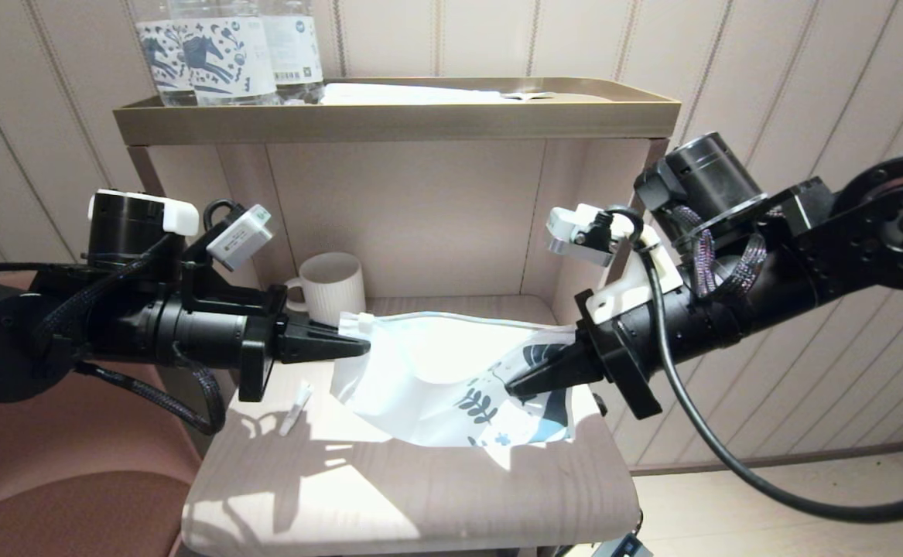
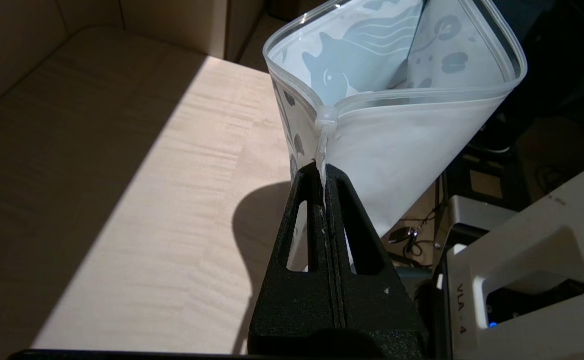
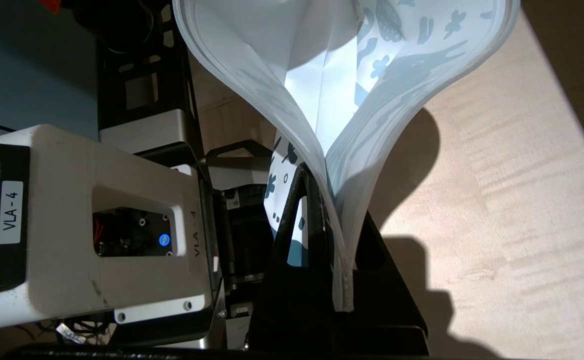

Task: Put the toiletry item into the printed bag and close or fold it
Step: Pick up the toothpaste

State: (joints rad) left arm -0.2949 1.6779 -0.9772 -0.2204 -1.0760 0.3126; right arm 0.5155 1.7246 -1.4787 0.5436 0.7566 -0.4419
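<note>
Toiletry packet lying flat on the shelf, just below and beside the left gripper. Printed bag hanging mouth-open between both grippers: left gripper clamped tight on its zip-slider corner, right gripper pinched closed on the floral end. Ribbed white mug farther back, behind the left fingertips.

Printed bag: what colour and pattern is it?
Printed bag: white, with dark blue leaf and flower print at one end; clearest in the head view.
</note>
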